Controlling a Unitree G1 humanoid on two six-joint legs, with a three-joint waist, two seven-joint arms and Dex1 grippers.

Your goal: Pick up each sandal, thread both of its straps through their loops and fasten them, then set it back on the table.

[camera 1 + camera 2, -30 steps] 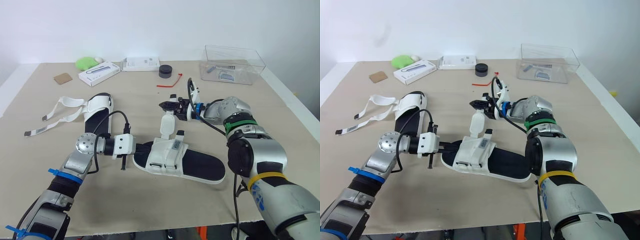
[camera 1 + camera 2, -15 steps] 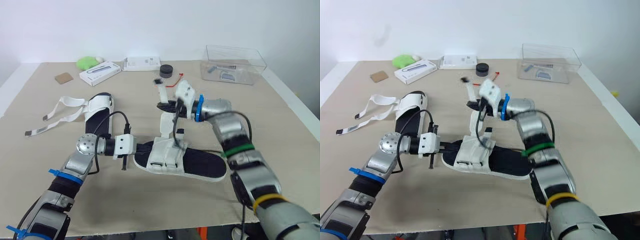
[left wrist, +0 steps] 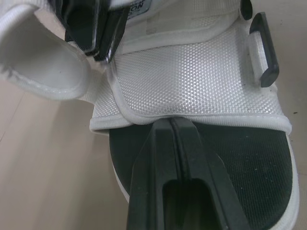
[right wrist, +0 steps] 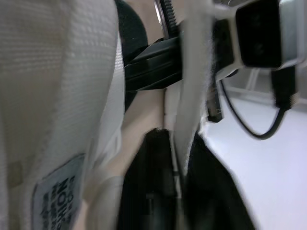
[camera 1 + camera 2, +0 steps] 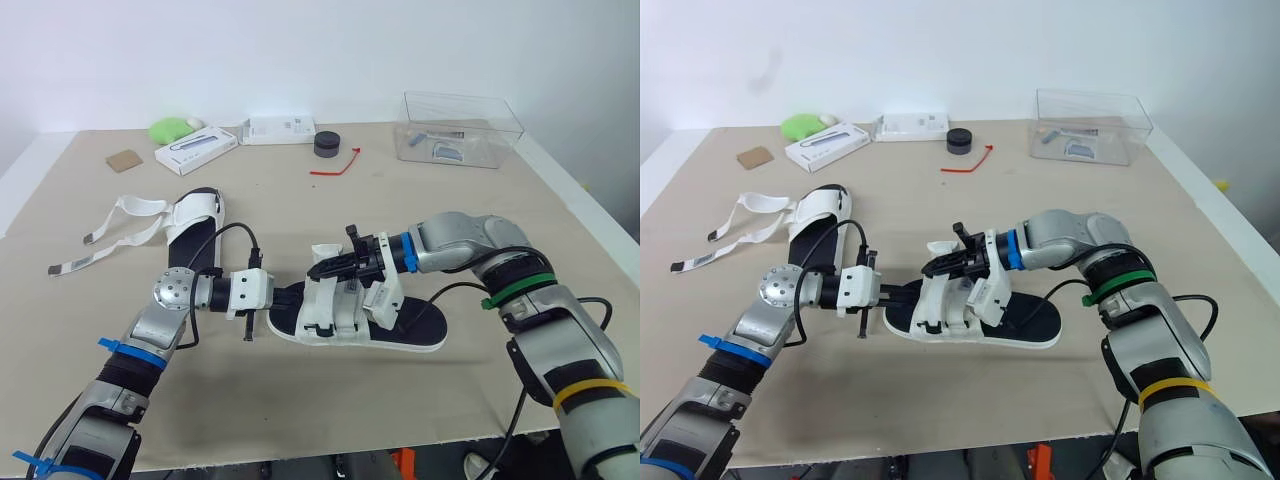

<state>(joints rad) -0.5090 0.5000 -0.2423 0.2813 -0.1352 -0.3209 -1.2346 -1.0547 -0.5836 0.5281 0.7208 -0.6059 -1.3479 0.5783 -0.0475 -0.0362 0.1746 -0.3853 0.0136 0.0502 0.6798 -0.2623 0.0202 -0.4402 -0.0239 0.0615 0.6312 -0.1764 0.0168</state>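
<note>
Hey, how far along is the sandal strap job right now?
Nothing finished yet. In hand: the right end effector pinches a strap of the near sandal, the left end effector shut at its end. Left: fastening it, then the far sandal, whose straps lie loose.

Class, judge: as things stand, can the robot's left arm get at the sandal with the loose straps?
Probably yes, once freed. The loose-strapped sandal lies close beside that arm. But the left gripper, shut, rests on the near sandal while the right gripper holds its strap.
</note>
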